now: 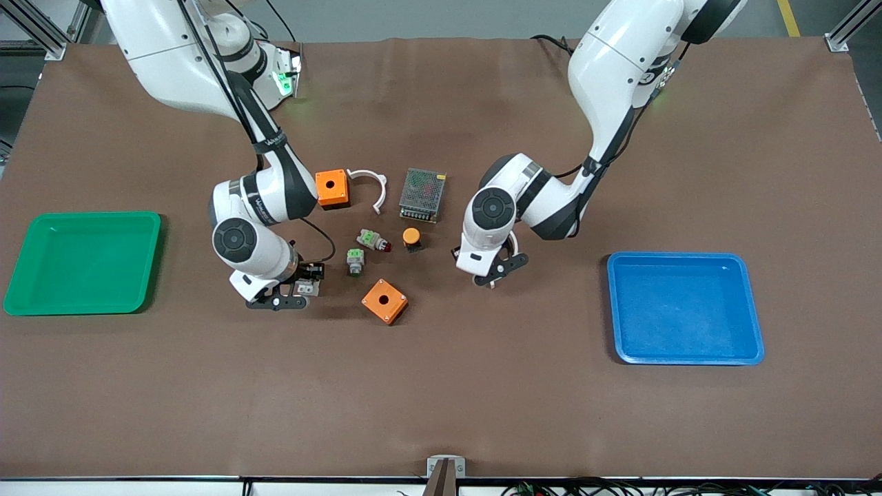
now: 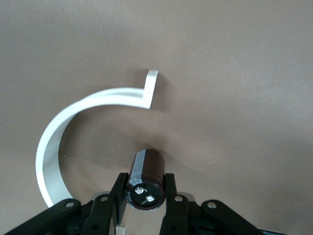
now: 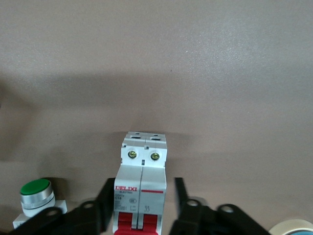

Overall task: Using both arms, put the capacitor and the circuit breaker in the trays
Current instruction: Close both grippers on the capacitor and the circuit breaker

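Note:
The capacitor (image 2: pixel 146 169), a small dark cylinder with two pale terminals on its end, lies low at the brown table between the fingers of my left gripper (image 2: pixel 145 182). Both fingers press its sides. In the front view the left gripper (image 1: pixel 488 270) is low over the table between the orange-capped button and the blue tray, and it hides the capacitor. The circuit breaker (image 3: pixel 143 161), light grey with red levers, lies between the fingers of my right gripper (image 3: pixel 143 183). Neither finger is against it yet and the gripper is closing. The right gripper (image 1: pixel 296 286) is low beside the green-topped parts.
A green tray (image 1: pixel 83 262) is at the right arm's end and a blue tray (image 1: pixel 685 306) at the left arm's end. Between the grippers lie two orange boxes (image 1: pixel 332 188) (image 1: pixel 384 301), a power supply (image 1: pixel 422 195), an orange-capped button (image 1: pixel 411 238) and green-topped parts (image 1: pixel 355 260). A white curved clip (image 2: pixel 73 127) lies by the capacitor.

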You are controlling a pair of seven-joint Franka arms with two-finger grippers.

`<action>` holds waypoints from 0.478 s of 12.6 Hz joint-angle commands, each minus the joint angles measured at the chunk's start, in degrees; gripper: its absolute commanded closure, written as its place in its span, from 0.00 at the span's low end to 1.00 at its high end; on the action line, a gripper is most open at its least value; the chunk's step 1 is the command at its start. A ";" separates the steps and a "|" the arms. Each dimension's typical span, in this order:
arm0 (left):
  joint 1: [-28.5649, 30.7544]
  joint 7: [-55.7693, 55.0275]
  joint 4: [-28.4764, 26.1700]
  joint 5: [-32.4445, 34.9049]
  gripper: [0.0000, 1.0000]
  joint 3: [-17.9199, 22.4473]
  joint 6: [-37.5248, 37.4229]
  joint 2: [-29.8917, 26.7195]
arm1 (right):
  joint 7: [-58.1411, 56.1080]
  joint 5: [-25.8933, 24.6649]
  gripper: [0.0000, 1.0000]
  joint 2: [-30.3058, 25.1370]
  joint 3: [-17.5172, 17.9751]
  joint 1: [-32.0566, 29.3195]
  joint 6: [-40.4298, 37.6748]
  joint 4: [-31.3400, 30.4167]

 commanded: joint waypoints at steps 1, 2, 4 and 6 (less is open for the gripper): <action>1.33 -1.09 -0.45 0.26 1.00 1.55 -3.90 -6.86 | 0.76 0.52 0.69 0.14 -0.06 0.10 -0.15 0.54; 3.34 -0.04 -0.45 0.34 1.00 1.64 -5.31 -9.40 | 0.76 0.52 0.73 0.05 -0.06 0.10 -0.33 0.72; 6.95 5.22 -0.62 0.52 1.00 1.73 -10.66 -13.19 | 0.24 0.52 0.76 -0.73 -0.23 -0.43 -1.64 1.77; 11.08 9.53 -0.88 5.06 1.00 1.64 -14.71 -15.66 | -0.29 0.34 0.76 -3.62 -0.58 -2.26 -11.17 5.18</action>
